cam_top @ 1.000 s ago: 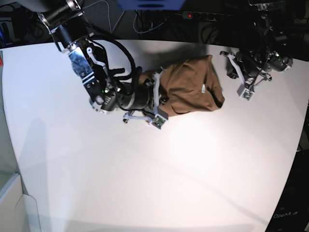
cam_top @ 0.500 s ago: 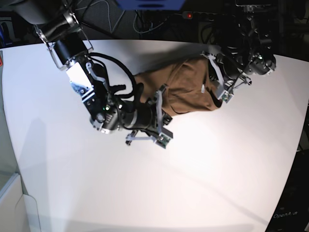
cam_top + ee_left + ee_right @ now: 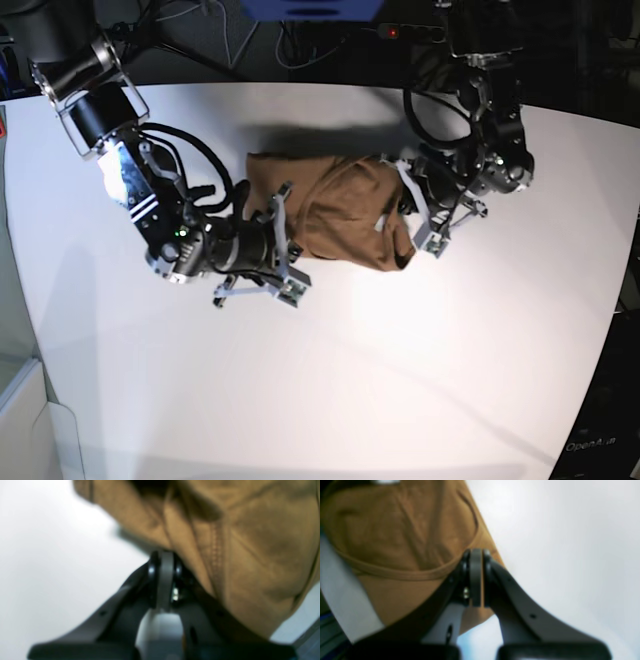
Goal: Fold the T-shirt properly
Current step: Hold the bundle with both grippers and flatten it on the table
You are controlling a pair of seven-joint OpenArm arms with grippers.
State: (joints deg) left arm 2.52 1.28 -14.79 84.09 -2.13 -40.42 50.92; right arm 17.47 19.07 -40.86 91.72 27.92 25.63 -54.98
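Observation:
The tan-brown T-shirt (image 3: 335, 205) lies bunched at the back middle of the white table (image 3: 400, 350). My right gripper (image 3: 277, 205) is at the shirt's left edge in the base view. The right wrist view shows it (image 3: 476, 577) shut, with a hem of the T-shirt (image 3: 395, 530) running into the fingers. My left gripper (image 3: 402, 175) is at the shirt's right edge. In the left wrist view it (image 3: 163, 580) is shut and presses against the crumpled T-shirt (image 3: 250, 555), which bulges to its right. A small white label (image 3: 383, 222) shows on the cloth.
Cables and a power strip (image 3: 400, 30) lie in the dark behind the table's far edge. A pale cabinet corner (image 3: 25, 420) stands at the lower left. The table's curved right edge (image 3: 615, 300) borders a dark area.
Both arms moved left in the base view. The left gripper came from clear of the shirt to its right edge. The shirt shifted left and bunched up more between the grippers.

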